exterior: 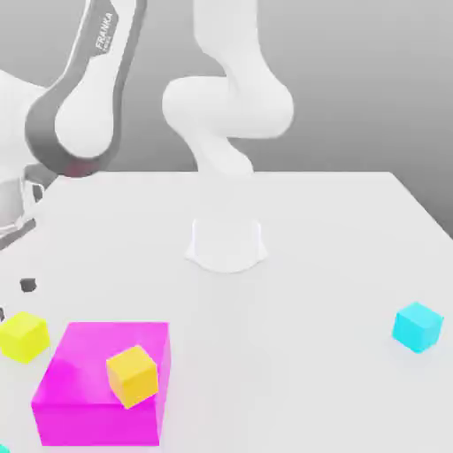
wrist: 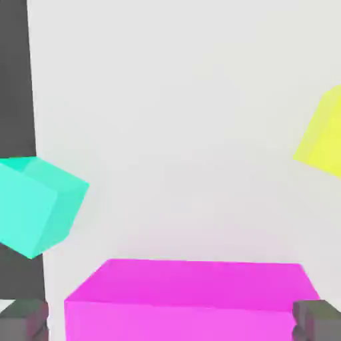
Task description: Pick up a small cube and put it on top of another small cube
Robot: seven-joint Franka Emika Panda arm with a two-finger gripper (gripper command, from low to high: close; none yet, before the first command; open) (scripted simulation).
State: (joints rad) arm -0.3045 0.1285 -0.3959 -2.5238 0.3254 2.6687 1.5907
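The small cube, bright lemon yellow, sits on the white table near the exterior view's left edge; in the hand view part of this small cube shows. My gripper hangs just above it at that left edge, holding nothing. In the hand view my gripper is open, its dark fingertips far apart on either side of the big magenta block. An orange-yellow cube rests tilted on top of the magenta block.
A cyan cube lies far off at the exterior view's right. A teal cube sits at the table's edge, beside the dark off-table strip. The arm's white base stands at mid-table.
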